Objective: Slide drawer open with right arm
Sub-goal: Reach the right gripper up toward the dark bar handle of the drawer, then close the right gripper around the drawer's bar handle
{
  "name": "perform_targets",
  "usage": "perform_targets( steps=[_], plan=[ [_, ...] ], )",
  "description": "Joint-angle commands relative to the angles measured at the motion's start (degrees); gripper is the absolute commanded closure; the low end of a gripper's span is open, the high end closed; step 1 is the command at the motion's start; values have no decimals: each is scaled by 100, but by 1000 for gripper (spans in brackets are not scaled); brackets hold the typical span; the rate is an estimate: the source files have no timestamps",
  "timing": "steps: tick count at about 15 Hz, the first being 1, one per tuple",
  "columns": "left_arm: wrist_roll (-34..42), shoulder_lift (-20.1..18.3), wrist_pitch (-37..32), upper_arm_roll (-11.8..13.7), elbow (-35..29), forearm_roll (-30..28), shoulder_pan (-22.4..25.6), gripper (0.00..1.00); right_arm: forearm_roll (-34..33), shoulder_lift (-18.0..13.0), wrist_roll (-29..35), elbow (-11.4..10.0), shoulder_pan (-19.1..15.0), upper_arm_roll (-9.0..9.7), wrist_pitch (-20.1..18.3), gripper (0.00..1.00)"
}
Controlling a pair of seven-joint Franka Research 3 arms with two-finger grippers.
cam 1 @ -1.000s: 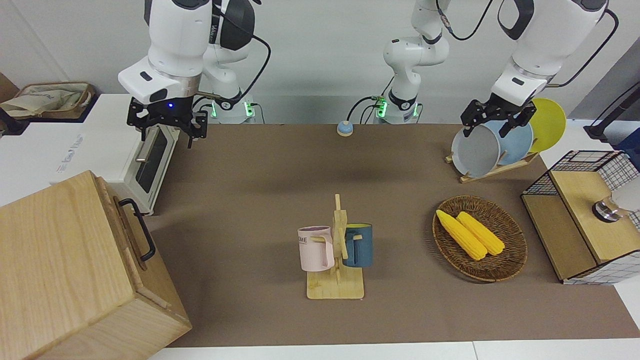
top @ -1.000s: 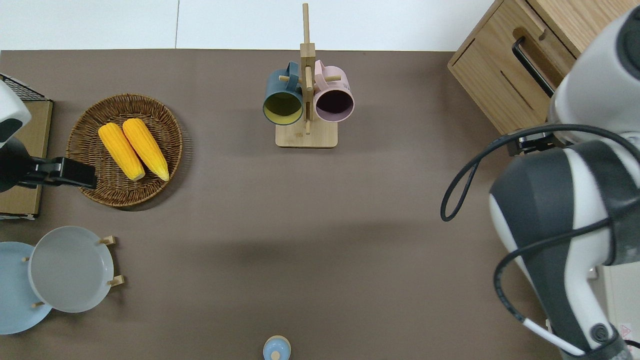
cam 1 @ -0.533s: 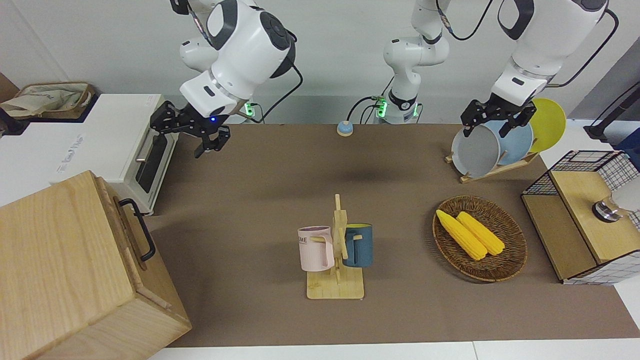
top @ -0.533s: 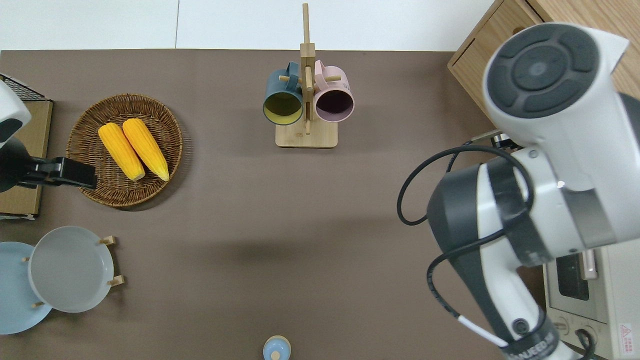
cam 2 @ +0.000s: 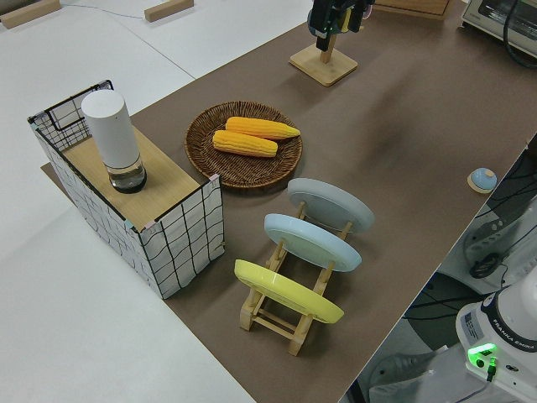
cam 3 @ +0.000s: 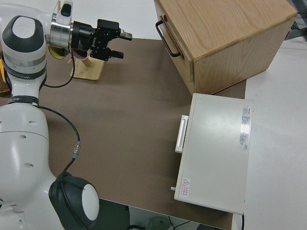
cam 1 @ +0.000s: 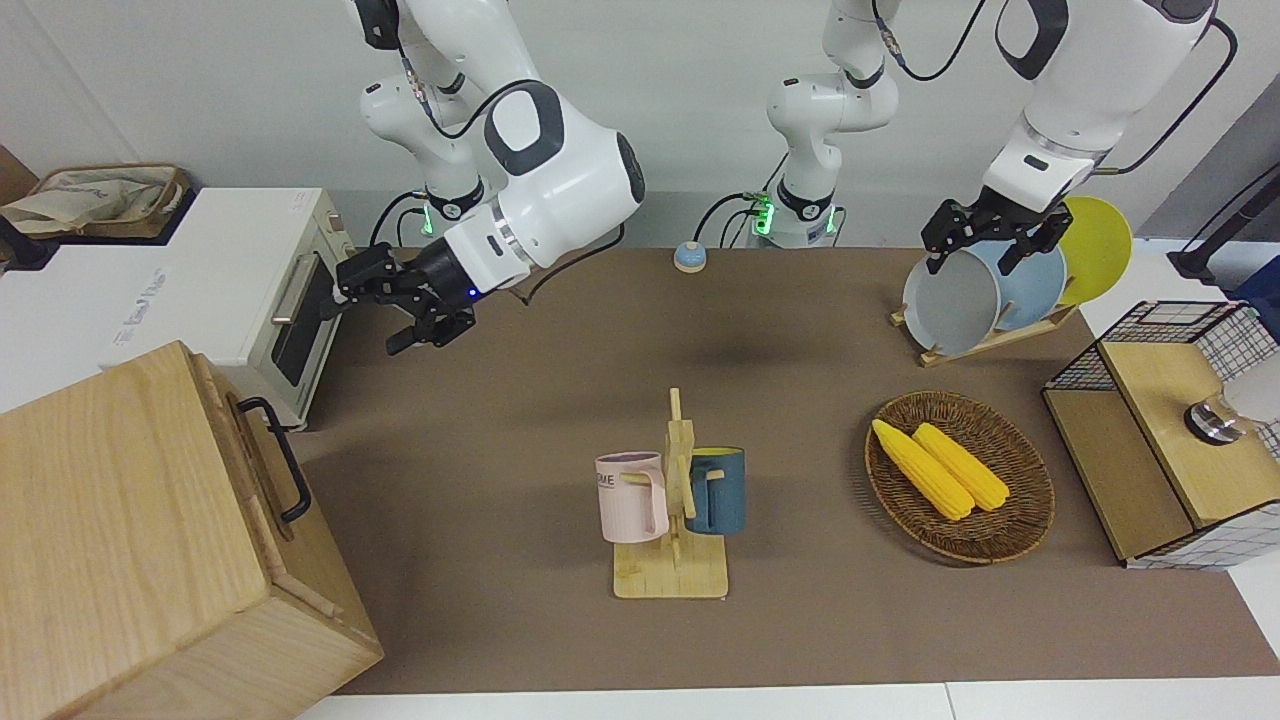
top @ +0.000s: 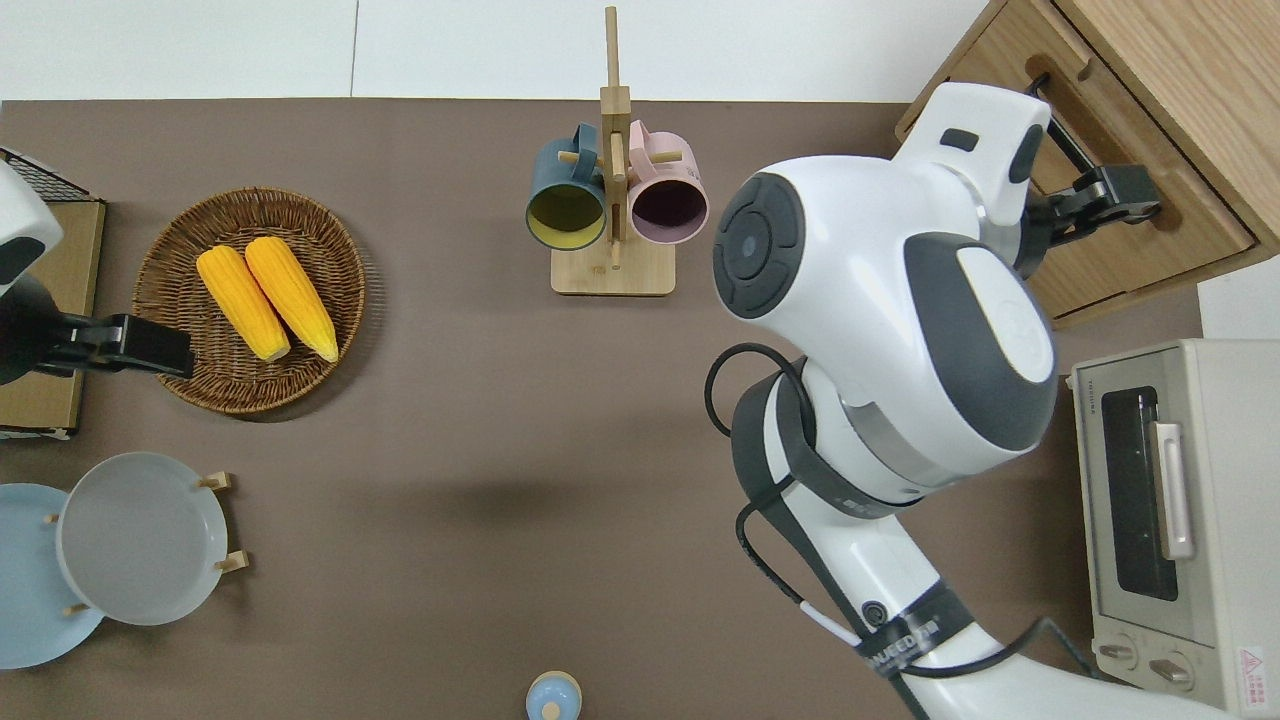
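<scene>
Brown matting [cam 1: 520,400] covers the table, and white surface lies around it. At the right arm's end of the table stands a big pale wooden cabinet [cam 1: 120,540], farther from the robots than the white toaster oven [cam 1: 230,290] beside it. The drawer [cam 3: 180,48] sits in the face of this cabinet and it is closed, flush with the wood. Its black bar handle [cam 1: 278,470] stands out from the drawer face, and nothing touches it.

The right arm [cam 1: 540,200] reaches out from its base with the wrist turned sideways toward the cabinet. The right gripper [cam 3: 121,44] hangs in the air with its fingers apart and nothing between them. In the right side view it is clearly apart from the handle, with brown mat showing between them. In the overhead view the gripper [top: 1120,195] appears over the cabinet's face, near the handle.

The left arm is parked, and I cannot tell how its jaws stand.

A wooden mug stand [cam 1: 672,560] with a pink mug [cam 1: 632,497] and a blue mug [cam 1: 716,490] is in the middle of the mat. A wicker basket [cam 1: 1010,530] holds two corn cobs [cam 1: 940,468].
</scene>
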Motion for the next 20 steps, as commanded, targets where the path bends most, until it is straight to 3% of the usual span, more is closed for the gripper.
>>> perform_targets(
  steps=[1, 7, 12, 20],
  plan=[
    [-60, -25, -103, 2, 58, 102, -39, 7, -517, -12, 197, -347, -94, -26, 517, 17],
    [-60, -25, -103, 2, 58, 102, -39, 7, -1396, 119, 310, -813, -208, -35, 1053, 17],
    [-60, -25, -103, 2, 58, 102, -39, 7, -1967, 419, 548, -813, -270, -61, 1124, 17],
    [-60, -25, -103, 2, 58, 102, -39, 7, -2495, 568, 1005, -892, -674, -79, 1669, 17]
  ],
)
